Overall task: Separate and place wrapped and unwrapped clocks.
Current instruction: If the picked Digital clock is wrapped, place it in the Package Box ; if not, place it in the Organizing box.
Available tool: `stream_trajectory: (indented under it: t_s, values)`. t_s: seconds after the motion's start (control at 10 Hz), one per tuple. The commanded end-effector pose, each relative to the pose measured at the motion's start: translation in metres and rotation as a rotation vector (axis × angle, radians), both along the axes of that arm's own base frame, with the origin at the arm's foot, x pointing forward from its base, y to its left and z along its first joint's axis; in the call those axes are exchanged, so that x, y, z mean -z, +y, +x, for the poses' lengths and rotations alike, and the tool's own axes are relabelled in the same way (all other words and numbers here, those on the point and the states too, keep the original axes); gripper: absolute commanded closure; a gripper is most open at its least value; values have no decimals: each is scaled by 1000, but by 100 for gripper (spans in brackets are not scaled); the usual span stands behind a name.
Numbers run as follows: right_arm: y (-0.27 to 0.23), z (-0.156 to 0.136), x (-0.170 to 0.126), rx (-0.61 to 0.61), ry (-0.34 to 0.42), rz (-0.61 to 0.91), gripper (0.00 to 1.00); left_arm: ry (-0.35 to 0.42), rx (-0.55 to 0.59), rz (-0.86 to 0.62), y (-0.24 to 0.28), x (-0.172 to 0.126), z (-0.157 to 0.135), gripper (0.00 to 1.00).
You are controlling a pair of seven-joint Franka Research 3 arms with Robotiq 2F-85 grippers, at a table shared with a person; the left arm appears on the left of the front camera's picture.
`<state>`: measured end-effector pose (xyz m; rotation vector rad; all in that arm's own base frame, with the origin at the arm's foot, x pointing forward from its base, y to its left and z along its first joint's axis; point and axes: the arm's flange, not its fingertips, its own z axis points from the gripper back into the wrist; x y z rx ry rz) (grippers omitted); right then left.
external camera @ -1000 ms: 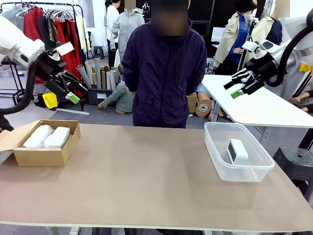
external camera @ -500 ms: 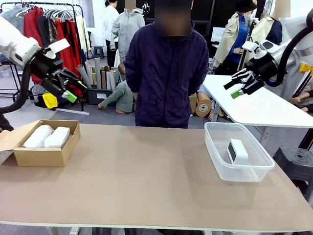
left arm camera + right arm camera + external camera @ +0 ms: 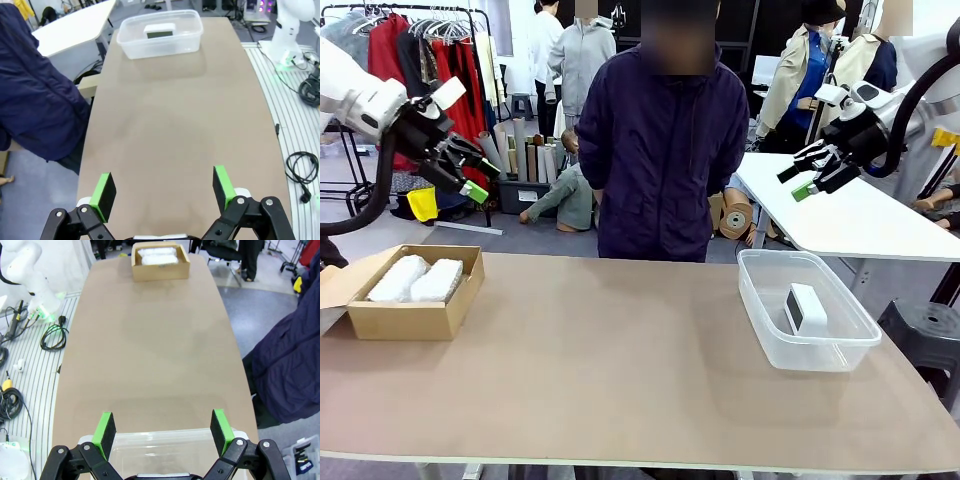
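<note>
Two bubble-wrapped clocks (image 3: 400, 278) (image 3: 437, 280) lie side by side in an open cardboard box (image 3: 415, 320) at the table's left end. The same wrapped clocks (image 3: 158, 256) appear far off in the right wrist view. The bare white clock (image 3: 807, 308) stands in a clear plastic tub (image 3: 770, 345) at the right, and its screen faces the left wrist camera (image 3: 160, 32). My left gripper (image 3: 480, 178) hangs open and empty, high above the box. My right gripper (image 3: 795, 182) is open and empty, high above the tub.
A person in a dark coat (image 3: 660, 150) stands at the table's far edge, hands down. The brown tabletop (image 3: 620, 360) lies between box and tub. A white table (image 3: 850, 215) stands behind the right end. Cables (image 3: 50, 337) lie on the ribbed platform by the robot's side.
My left gripper has risen slightly and shifted a little to the right above the box. The right arm, the clocks and the containers have not moved.
</note>
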<state>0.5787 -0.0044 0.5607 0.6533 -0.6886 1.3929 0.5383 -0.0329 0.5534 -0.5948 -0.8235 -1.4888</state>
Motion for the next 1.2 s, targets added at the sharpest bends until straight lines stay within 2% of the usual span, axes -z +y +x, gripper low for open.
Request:
stream_trajectory:
  t_s: [0.0, 0.1, 0.2, 0.3, 1.1]
  values:
    - [1, -2, -1, -9, -2, -17, 0, -5, -41, -2, -6, 2, -4, 0]
    - [1, -2, -1, -9, -2, -17, 0, 9, -47, 7, -8, 3, -3, 0]
    - [1, -2, -1, -9, -2, -17, 0, 64, -97, 4, -4, 7, 1, 0]
    - [1, -2, -1, -9, -2, -17, 0, -3, -21, 7, -2, 3, 2, 0]
    - [1, -2, -1, -9, -2, -17, 0, -3, -21, 7, -2, 3, 2, 0]
